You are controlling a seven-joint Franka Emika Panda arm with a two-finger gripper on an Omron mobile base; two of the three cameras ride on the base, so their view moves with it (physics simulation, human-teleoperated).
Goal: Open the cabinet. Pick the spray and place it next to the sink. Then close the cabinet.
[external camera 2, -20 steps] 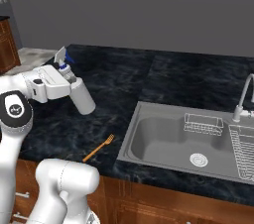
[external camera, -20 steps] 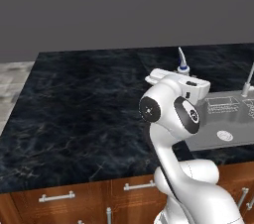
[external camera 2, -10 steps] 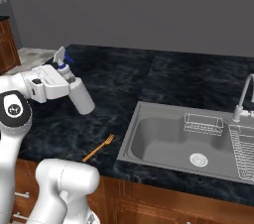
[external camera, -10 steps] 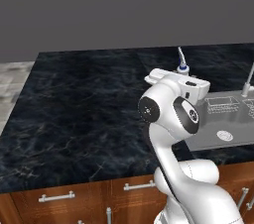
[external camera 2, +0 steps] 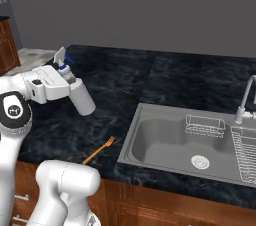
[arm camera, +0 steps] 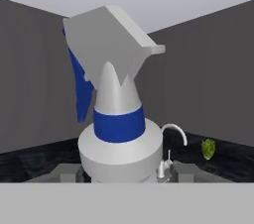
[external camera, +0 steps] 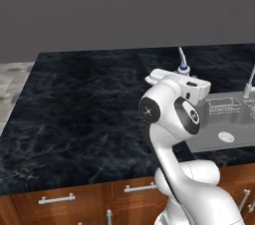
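above open counter (external camera 2: 125, 82) left of sink (external camera 2: 150, 142), spray (external camera 2: 80, 96) apparently in hand (external camera 2: 67, 81)

A black marble counter (external camera 2: 165, 77) with pale veining runs under a plain dark grey wall (external camera 2: 150, 5). A thin orange fork (external camera 2: 99, 149) lies near its front edge. Below are reddish-brown wooden drawer fronts (external camera: 94, 196) with silver bar handles (external camera: 57, 199). A small green object (arm camera: 209, 148) sits far along the counter

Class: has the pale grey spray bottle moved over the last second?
No. The pale grey spray bottle in the gripper hangs at the same spot over the black marble counter, equally far from the orange fork.
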